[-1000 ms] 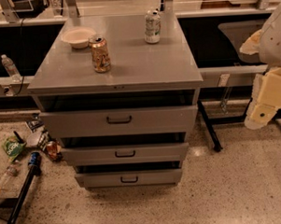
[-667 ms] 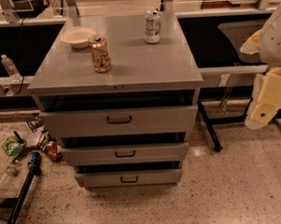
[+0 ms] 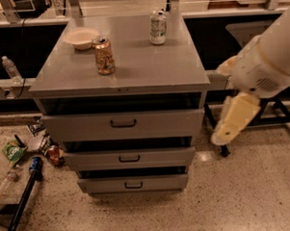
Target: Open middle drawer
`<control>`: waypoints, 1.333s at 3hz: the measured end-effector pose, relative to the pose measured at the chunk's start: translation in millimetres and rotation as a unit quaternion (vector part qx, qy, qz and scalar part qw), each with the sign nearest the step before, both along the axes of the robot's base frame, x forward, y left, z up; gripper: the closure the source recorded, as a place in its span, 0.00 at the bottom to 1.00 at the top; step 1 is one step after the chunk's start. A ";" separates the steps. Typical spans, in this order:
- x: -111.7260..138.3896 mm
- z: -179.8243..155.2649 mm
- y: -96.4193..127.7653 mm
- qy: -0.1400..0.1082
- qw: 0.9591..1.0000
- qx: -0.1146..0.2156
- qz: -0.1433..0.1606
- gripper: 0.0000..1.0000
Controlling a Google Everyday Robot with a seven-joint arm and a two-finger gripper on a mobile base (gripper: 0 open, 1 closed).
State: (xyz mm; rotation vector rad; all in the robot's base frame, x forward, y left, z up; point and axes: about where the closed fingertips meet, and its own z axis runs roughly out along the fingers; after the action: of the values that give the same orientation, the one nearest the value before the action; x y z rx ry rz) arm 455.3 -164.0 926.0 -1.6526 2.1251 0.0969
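Note:
The grey metal cabinet (image 3: 118,65) stands in the middle of the view with three drawers. The middle drawer (image 3: 89,161) is wide and shallow, has a small black handle (image 3: 129,159), and looks pushed in. The taller top drawer (image 3: 78,127) is above it and the narrower bottom drawer (image 3: 100,186) is below it. My gripper (image 3: 233,117), a cream part hanging from the white arm (image 3: 265,64), is in the air to the right of the cabinet. It is level with the top drawer and touches nothing.
On the cabinet top stand a white bowl (image 3: 81,37), a copper can (image 3: 104,55) and a green-white can (image 3: 157,27). Litter, a green bag (image 3: 14,152) and a black pole (image 3: 21,204) lie on the floor at the left. A black table leg (image 3: 215,131) stands right of the cabinet.
My arm and gripper have moved left and a little down, closer to the cabinet's right side. The drawers and the things on top have not moved.

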 end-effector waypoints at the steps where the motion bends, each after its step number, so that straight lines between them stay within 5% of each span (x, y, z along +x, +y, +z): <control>1: 10.8 -50.5 45.5 -0.012 0.999 0.039 0.037 0.00; 2: 32.2 -95.1 82.6 -0.024 0.996 0.064 0.055 0.00; 4: 40.8 -112.2 92.7 -0.042 0.995 0.083 0.035 0.00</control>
State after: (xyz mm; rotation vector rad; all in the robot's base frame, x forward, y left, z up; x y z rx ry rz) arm 496.1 -71.2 813.8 -1.6059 1.9419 0.2164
